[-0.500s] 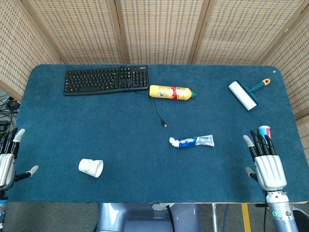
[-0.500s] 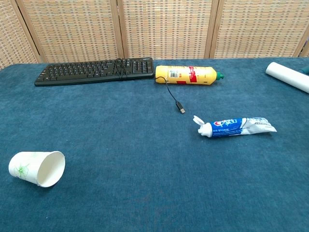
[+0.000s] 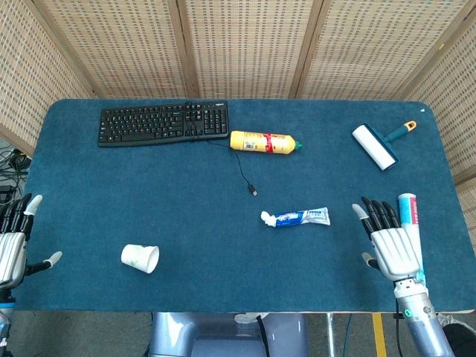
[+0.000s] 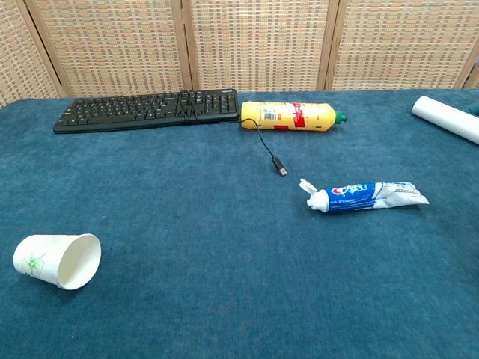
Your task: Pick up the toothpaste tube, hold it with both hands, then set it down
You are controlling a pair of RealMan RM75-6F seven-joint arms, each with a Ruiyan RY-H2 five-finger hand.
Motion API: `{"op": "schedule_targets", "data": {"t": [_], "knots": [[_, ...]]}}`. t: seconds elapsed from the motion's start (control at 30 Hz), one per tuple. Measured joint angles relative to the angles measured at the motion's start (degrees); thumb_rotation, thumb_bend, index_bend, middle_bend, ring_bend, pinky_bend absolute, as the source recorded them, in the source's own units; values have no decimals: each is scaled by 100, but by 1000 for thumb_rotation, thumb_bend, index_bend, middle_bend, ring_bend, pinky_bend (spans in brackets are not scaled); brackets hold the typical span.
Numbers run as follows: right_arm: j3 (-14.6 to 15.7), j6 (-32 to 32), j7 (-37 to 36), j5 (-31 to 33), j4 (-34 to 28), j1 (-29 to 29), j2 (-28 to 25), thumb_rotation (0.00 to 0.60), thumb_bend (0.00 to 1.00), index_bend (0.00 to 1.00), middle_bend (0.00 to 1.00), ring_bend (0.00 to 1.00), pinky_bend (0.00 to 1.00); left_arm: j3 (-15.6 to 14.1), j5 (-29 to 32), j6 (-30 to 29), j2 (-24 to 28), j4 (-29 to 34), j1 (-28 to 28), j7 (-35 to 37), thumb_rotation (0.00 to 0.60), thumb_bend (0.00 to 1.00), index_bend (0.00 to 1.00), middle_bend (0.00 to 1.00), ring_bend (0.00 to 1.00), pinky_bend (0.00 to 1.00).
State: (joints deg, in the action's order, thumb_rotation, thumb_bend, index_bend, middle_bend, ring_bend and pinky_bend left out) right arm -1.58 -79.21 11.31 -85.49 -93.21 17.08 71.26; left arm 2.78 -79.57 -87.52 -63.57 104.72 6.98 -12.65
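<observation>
On the blue felt table, the black keyboard is landmark. Well in front and to its right lies the crumpled blue-and-white toothpaste tube, cap flipped open, untouched. The right hand, fingers spread and empty, hovers near it; the left hand, also spread, hangs far off. Squeezing could likely eject paste, or flat plastic slip.

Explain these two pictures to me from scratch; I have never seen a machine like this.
A two-armed robot sits at a blue table. One picture looks down from its head, the other looks forward from its chest. The left robot hand and right robot hand hover open, holding nothing; only the head picture shows them. On the table lie a toothpaste tube, a tipped paper cup, a keyboard with its loose cable, a yellow bottle, a lint roller and a second tube beside the right hand.
</observation>
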Motion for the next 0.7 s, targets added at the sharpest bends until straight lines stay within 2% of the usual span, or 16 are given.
{"op": "schedule_targets", "data": {"t": [0.1, 0.17, 0.27, 0.4, 0.5, 0.7], "knots": [[-209, 615, 128, 202, -6, 395, 16, 600, 56, 199, 199, 185, 176, 34, 86, 119, -17, 21, 40, 14, 600, 0, 0, 0, 0, 0], [-346, 1011, 244, 391, 10, 645, 61, 600, 124, 241, 247, 225, 210, 59, 120, 159, -26, 36, 61, 3, 600, 0, 0, 0, 0, 0], [-581, 1661, 453, 846, 73, 1066, 210, 600, 206, 276, 288, 254, 221, 69, 145, 192, -37, 40, 68, -18, 600, 0, 0, 0, 0, 0], [-848, 2312, 768, 1588, 283, 1555, 575, 600, 253, 294, 312, 265, 234, 86, 193, 260, -65, -1, 88, -49, 600, 0, 0, 0, 0, 0], [-949, 2678, 1073, 2050, 499, 1865, 887, 600, 257, 304, 324, 268, 249, 116, 231, 280, -98, -50, 98, -36, 600, 0, 0, 0, 0, 0], [-976, 2984, 1653, 2572, 937, 2282, 1389, 600, 271, 323, 341, 280, 293, 149, 308, 354, -133, -114, 115, -24, 600, 0, 0, 0, 0, 0]]}}
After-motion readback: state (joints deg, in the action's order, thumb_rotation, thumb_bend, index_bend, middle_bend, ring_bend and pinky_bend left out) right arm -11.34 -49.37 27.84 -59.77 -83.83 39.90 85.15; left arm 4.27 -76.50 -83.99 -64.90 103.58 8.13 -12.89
